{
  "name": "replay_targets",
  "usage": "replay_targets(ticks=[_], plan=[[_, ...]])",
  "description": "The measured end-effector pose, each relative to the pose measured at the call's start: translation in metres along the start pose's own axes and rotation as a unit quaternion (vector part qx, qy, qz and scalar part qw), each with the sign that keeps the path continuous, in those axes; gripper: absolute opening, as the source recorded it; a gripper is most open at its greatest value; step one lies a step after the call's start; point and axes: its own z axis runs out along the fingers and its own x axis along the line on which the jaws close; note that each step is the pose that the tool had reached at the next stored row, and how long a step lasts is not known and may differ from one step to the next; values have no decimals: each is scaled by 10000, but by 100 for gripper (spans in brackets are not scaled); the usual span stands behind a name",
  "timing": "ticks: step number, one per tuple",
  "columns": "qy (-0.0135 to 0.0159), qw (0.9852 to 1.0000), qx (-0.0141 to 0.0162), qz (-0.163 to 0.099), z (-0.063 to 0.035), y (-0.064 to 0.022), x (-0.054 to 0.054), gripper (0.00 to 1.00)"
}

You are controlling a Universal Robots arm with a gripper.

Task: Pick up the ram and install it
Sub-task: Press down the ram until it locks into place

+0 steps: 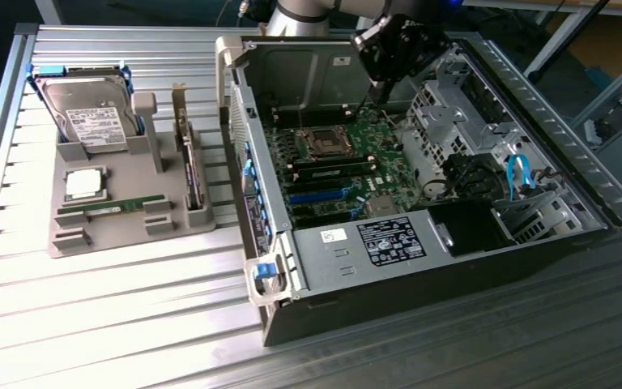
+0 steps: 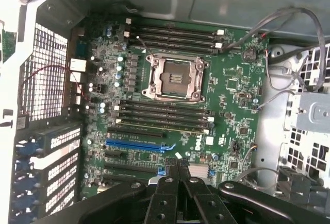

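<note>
Exterior view: end effector (image 1: 389,61) hovers inside open computer case (image 1: 419,243), above motherboard (image 1: 338,166), fingers closed together, holding nothing. Ram (image 1: 111,208) stands on its long edge in grey holder tray (image 1: 127,231) on table (image 1: 95,324), well apart, toward exterior view's left. Long axis runs roughly left-right in that view, slightly tilted. Judged step: approach before pickup; grasp calls for opened fingers straddling stick's thin width.
</note>
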Motion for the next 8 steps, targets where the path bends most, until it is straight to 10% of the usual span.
replay_targets(ticks=[8], plan=[[0, 10000, 0, 57, 0, 0, 0, 10]])
